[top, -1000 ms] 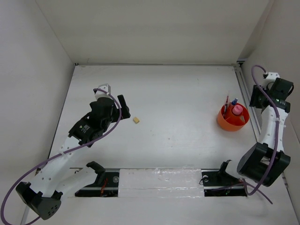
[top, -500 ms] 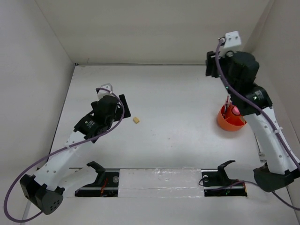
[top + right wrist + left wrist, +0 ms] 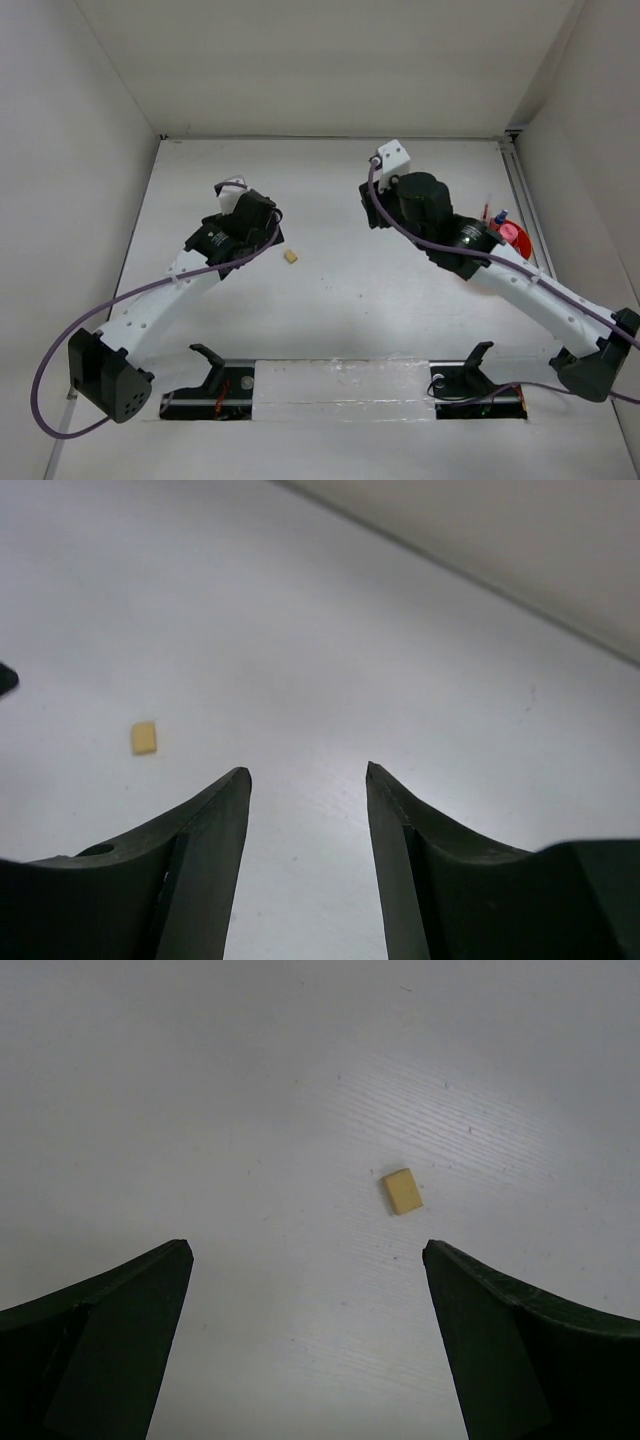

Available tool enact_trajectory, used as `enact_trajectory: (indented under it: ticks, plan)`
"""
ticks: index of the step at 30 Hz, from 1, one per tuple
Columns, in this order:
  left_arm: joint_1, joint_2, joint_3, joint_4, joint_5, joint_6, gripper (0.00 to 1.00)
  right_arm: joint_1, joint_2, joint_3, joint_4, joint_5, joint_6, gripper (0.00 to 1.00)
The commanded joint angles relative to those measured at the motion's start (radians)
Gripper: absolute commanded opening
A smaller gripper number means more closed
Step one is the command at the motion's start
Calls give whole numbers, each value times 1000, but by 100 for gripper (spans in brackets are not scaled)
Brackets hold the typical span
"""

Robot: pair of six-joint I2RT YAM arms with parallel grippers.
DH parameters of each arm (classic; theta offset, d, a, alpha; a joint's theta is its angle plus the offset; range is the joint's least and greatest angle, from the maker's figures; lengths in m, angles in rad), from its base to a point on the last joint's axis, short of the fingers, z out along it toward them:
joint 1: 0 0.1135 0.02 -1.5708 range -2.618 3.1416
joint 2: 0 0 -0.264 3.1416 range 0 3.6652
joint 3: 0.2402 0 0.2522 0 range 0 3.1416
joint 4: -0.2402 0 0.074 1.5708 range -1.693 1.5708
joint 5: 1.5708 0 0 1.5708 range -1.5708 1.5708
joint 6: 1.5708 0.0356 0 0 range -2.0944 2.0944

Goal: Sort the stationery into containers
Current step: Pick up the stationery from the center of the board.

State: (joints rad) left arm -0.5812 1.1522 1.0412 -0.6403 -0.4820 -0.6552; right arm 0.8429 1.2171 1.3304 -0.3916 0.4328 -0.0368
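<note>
The tan eraser (image 3: 290,256) lies alone on the bare table (image 3: 400,310), left of the middle. The left gripper (image 3: 305,1250) hangs just left of it, fingers spread wide with nothing between them, the cube ahead of the gap. The right gripper (image 3: 308,772) sits over the middle, well right of the eraser, fingers apart and empty, also facing it. The orange-red cup (image 3: 524,243) stands at the right side, half hidden behind that arm.

My worry is that both arms go for the one cube and clash, or that a fingertip nudges so small a piece and it skids away.

I count one eraser, one cup and two grippers; one red pen (image 3: 486,213), one blue cap (image 3: 500,215) and one pink round item show in the cup, the rest hidden
</note>
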Motion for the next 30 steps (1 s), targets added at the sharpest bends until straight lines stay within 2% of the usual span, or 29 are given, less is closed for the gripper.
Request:
enact_trajectory:
  ticks: [1, 3, 5, 8, 10, 12, 13, 14, 15, 17, 21, 25, 30]
  plan:
    - [1, -6, 63, -81, -129, -101, 100, -34, 42, -62, 154, -179, 69, 55]
    - [1, 17, 88, -132, -200, -135, 100, -7, 137, -25, 116, -192, 83, 52]
    - [11, 49, 140, -183, -297, -188, 100, 18, 177, -25, 150, -219, 83, 52]
    - [11, 142, 219, -375, -418, -319, 100, 48, 280, -17, 208, -293, 98, 52]
    - [29, 167, 278, -395, -429, -339, 100, 61, 376, 59, 159, -275, 109, 49]
    - [92, 152, 293, -314, -318, -253, 100, 74, 394, 70, 161, -275, 118, 48]
    - [172, 112, 269, -245, -244, -182, 100, 87, 403, 70, 174, -261, 118, 48]
    - [220, 90, 244, -114, -162, -58, 100, 87, 403, 58, 184, -250, 132, 48]
    - [271, 72, 217, -58, -1, -17, 100, 96, 403, 58, 184, -250, 141, 48]
    - [375, 58, 142, 34, 110, 35, 100, 96, 383, 58, 184, -240, 150, 49]
    - [376, 107, 77, 71, 186, 35, 100, 96, 345, 47, 184, -191, 150, 49]
    - [367, 127, 2, 169, 357, 14, 100, 96, 302, 36, 184, -161, 141, 50]
    - [229, 243, 5, 226, 367, -53, 100, 96, 236, 26, 154, -152, 117, 53]
